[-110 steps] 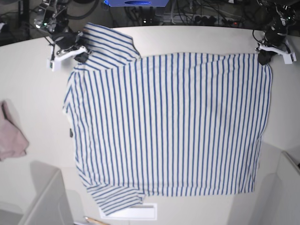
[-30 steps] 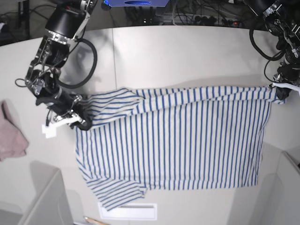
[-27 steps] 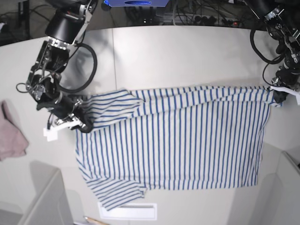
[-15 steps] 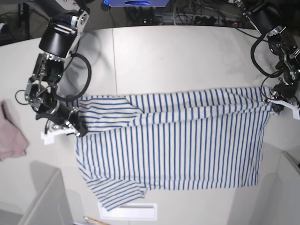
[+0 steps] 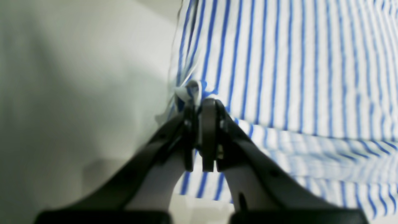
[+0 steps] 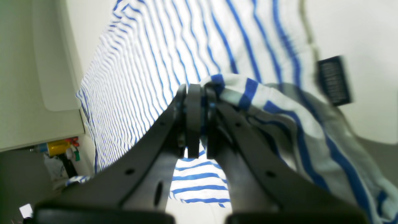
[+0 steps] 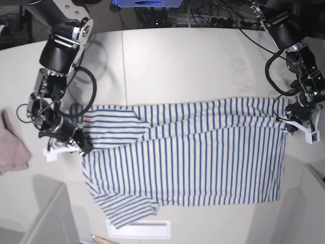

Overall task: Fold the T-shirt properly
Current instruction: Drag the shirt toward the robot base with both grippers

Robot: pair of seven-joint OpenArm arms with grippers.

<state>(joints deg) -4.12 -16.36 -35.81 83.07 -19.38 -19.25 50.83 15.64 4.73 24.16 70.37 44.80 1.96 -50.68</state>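
The T-shirt (image 7: 193, 157), white with thin blue stripes, lies on the table with its far edge doubled over toward the front. My left gripper (image 7: 296, 127), at the right of the base view, is shut on the shirt's right corner. In the left wrist view the left gripper (image 5: 199, 105) pinches a bunched edge of the shirt (image 5: 295, 62). My right gripper (image 7: 80, 145), at the left of the base view, is shut on the sleeve side. In the right wrist view the right gripper (image 6: 196, 90) clamps a fold of the shirt (image 6: 155, 46), next to the black tag (image 6: 334, 81).
A plain pinkish cloth (image 7: 12, 145) lies at the left table edge. Grey bin walls stand at the front left (image 7: 48, 216) and the front right (image 7: 310, 203). A white label (image 7: 139, 230) lies under the shirt's front sleeve. Cables run behind the table.
Both grippers have carried the shirt's far edge toward the front, from the table's back down over the body. The fold now lies lower and flatter than half a second ago.
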